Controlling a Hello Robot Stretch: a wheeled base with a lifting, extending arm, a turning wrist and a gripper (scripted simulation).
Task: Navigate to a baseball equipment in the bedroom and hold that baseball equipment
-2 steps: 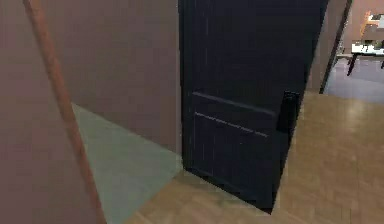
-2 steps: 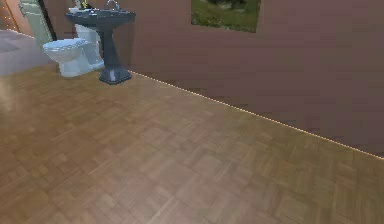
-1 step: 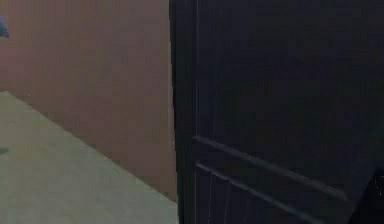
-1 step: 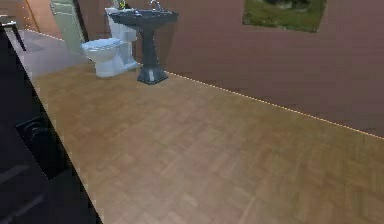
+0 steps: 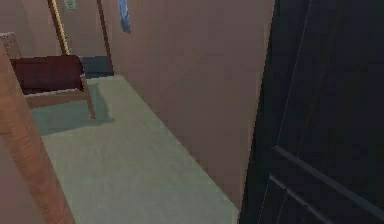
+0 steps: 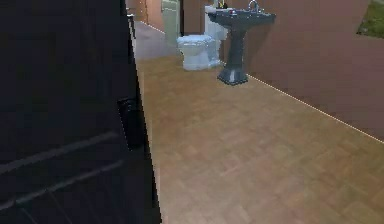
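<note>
In the forward view, a bed (image 5: 50, 78) with a dark red cover is sitting at 11 o'clock across the green floor (image 5: 125, 150), likely in the bedroom. A dark door (image 5: 320, 120) is blocking 3 o'clock. In the arm side view, a toilet (image 6: 197, 50) and a pedestal sink (image 6: 238, 40) are standing at 12 o'clock. Where the baseball equipment is lying, and the tool's state, cannot be told.

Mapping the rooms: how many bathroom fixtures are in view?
2: a white toilet at the arm side view's top, a dark pedestal sink right of it; the dark door may hide others.
</note>
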